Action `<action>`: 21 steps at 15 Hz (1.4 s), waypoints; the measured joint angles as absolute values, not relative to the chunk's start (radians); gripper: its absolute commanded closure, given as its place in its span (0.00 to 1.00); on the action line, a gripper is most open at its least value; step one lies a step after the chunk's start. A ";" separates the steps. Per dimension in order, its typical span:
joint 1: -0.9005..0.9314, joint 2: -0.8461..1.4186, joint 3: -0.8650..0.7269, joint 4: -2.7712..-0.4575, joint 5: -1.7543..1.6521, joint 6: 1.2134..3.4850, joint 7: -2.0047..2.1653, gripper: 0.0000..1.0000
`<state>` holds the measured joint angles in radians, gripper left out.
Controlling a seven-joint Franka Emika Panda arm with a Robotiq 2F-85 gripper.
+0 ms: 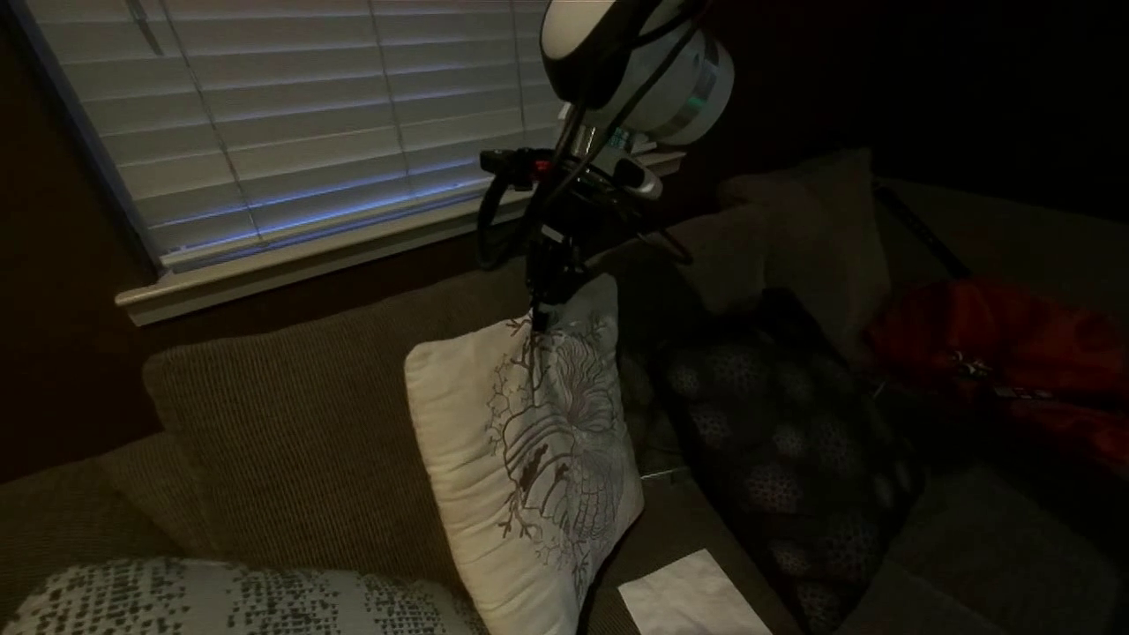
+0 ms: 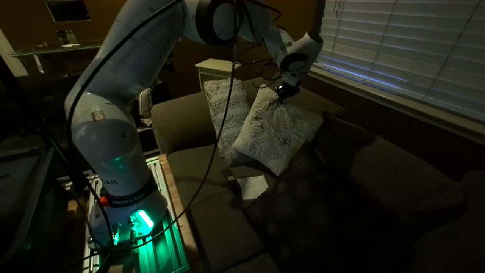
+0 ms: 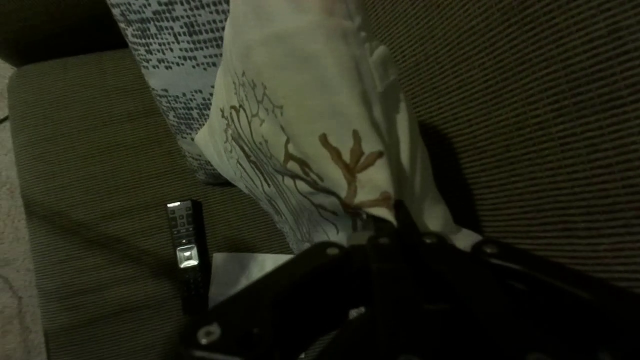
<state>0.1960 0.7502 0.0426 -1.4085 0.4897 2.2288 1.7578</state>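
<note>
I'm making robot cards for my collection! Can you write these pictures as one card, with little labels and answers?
Place: ribbed-fabric sofa
Robot hand: shut
Holding: cream coral-print throw pillow, pinched near an edge
Neighbors: speckled gray-and-white throw pillow; dark patterned throw pillow
On the sofa: remote control; white paper
Background: lowered window blinds
Light: dim

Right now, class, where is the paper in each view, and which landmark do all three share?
In an exterior view: paper, bottom edge, right of centre.
In an exterior view: paper, below centre.
Wrist view: paper, lower left of centre.
Shared landmark: white pillow.
</note>
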 measured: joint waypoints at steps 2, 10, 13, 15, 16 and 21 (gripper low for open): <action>0.194 0.776 0.043 -1.377 0.487 2.203 1.783 0.64; 0.192 0.792 0.060 -1.301 0.487 2.190 1.785 0.09; 0.179 0.779 0.080 -1.318 0.487 2.190 1.738 0.00; 0.160 0.757 0.095 -1.358 0.487 2.182 1.666 0.00; 0.151 0.744 0.095 -1.383 0.484 2.159 1.625 0.00; 0.131 0.662 0.054 -1.525 0.360 2.032 1.480 0.00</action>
